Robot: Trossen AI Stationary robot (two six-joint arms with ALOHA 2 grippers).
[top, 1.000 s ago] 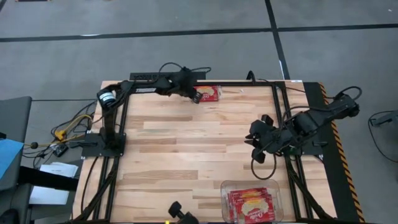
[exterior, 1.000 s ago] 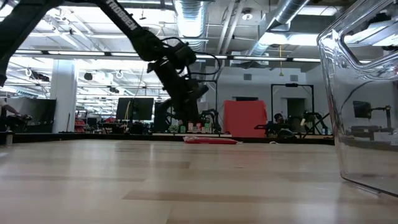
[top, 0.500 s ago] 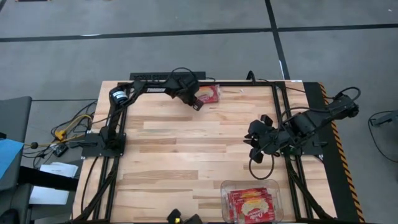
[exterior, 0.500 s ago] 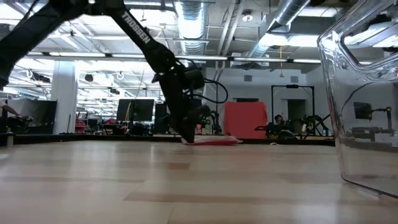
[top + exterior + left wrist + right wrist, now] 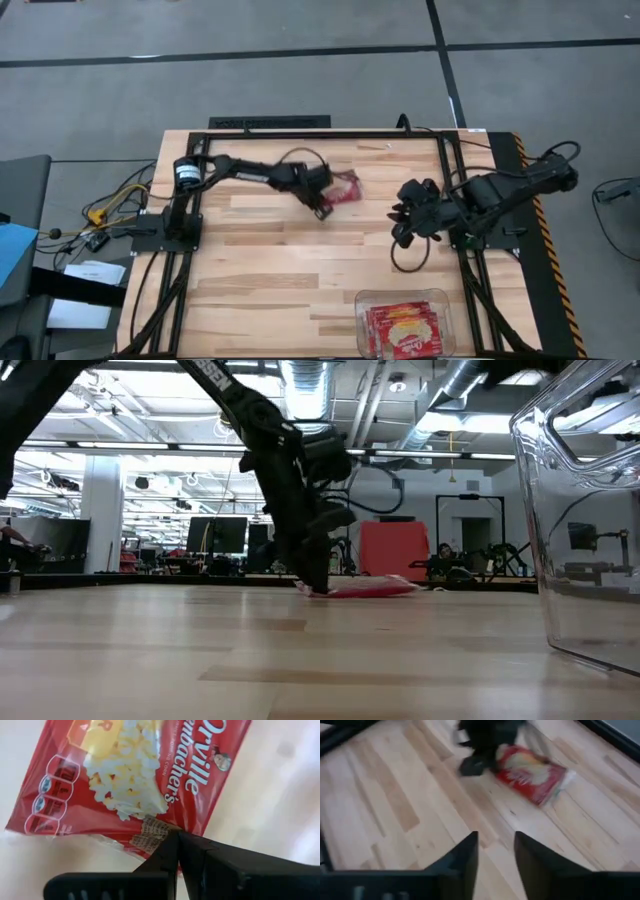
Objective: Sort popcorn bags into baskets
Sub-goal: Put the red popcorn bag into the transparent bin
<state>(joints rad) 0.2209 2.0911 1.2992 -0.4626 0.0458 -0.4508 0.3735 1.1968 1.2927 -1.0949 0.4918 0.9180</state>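
High view shows the left hand out over the middle of the pale wooden plank surface, nearer its far edge, with its fingers pinched together on one corner of a flat red popcorn bag with a cream-yellow centre. The left wrist view confirms the grip: both dark fingers meet on the bag's lower seam, and the packet's long axis runs away from the hand at a slant. In the low view the bag lies at surface level, its free end flat or nearly so.

The shallow clear plastic rectangular basket sits at the near edge toward the right corner, already holding red bags, well apart from the carried one.

The right hand hovers between bag and basket, fingers parted and holding nothing. It looks the closer arm to the basket, so a handover seems plausible.
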